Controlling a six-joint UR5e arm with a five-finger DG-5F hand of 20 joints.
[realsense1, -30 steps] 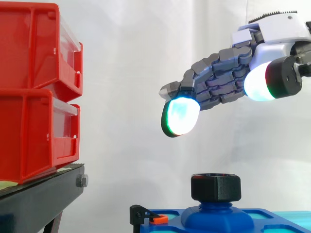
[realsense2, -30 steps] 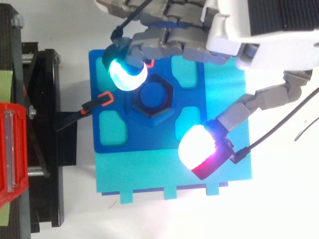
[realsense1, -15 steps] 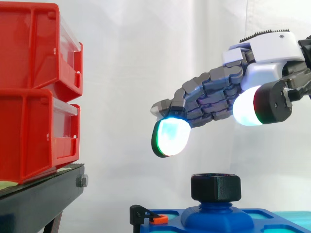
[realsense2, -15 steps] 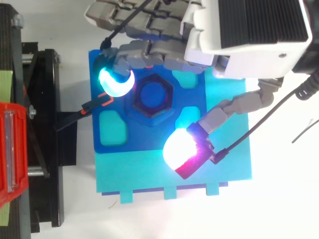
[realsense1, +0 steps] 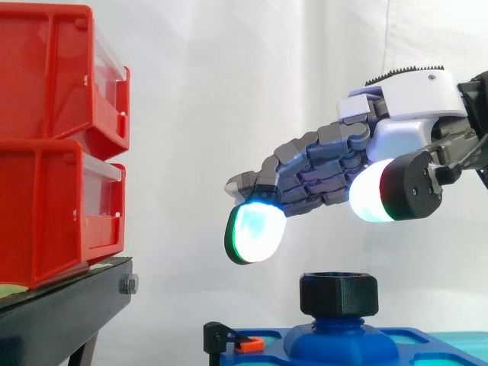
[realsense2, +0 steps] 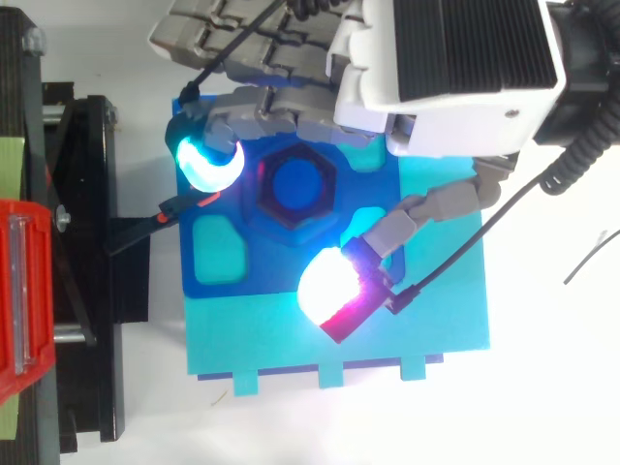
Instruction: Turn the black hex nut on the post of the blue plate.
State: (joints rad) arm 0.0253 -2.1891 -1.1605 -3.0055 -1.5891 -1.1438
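Note:
The black hex nut (realsense1: 338, 294) (realsense2: 296, 184) sits on the blue post (realsense1: 340, 337) that rises from the blue plate (realsense2: 223, 276). My hand (realsense1: 408, 103) (realsense2: 450, 58) hovers open above the nut and touches nothing. Its fingers stretch leftward, with one cyan-glowing fingertip (realsense1: 255, 232) (realsense2: 204, 163) hanging left of the nut and higher than it. The thumb's white and red pad (realsense1: 385, 191) (realsense2: 327, 287) floats on the nut's other side. From above, the nut lies in the gap between fingers and thumb.
Two red bins (realsense1: 61, 145) are stacked on a black stand (realsense1: 65, 313) at the left. A small black clamp with an orange tip (realsense1: 232, 341) (realsense2: 184, 204) holds the plate's left edge. A cyan base (realsense2: 339, 334) lies under the blue plate.
The hand has come down and shifted left, so its fingertips are closer to the nut's level. The nut and plate have not moved.

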